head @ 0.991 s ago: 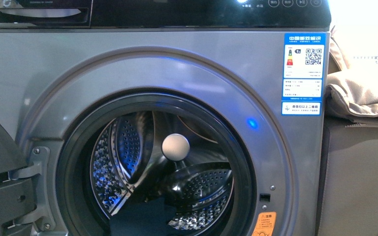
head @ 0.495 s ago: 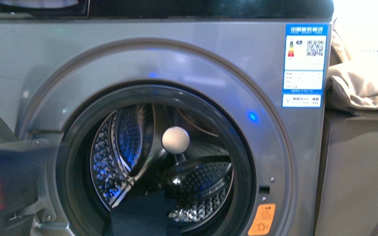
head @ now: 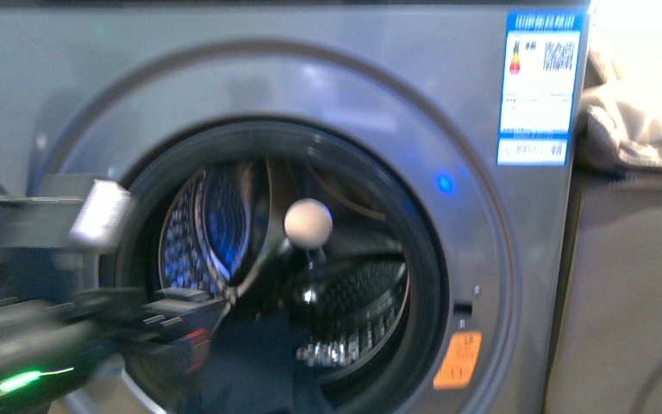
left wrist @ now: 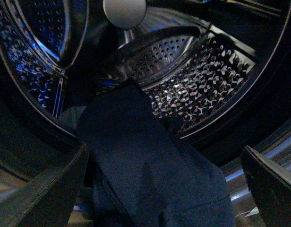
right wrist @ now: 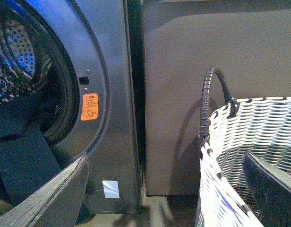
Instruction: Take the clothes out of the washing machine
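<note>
The left gripper [left wrist: 159, 189] hangs wide open at the mouth of the washing machine [head: 310, 86], holding nothing; the dark navy clothes [left wrist: 145, 161] lie just ahead, between its spread fingers, draped from the perforated drum [left wrist: 197, 90] over the door rim. The right gripper [right wrist: 159, 189], equally open and empty, hovers near the machine's lower front corner; a white woven basket [right wrist: 259, 137] stands beside it.

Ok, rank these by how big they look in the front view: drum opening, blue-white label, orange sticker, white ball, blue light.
1. drum opening
2. blue-white label
3. orange sticker and white ball: they look about alike, and the ball sits deeper inside, so unranked
4. blue light
</note>
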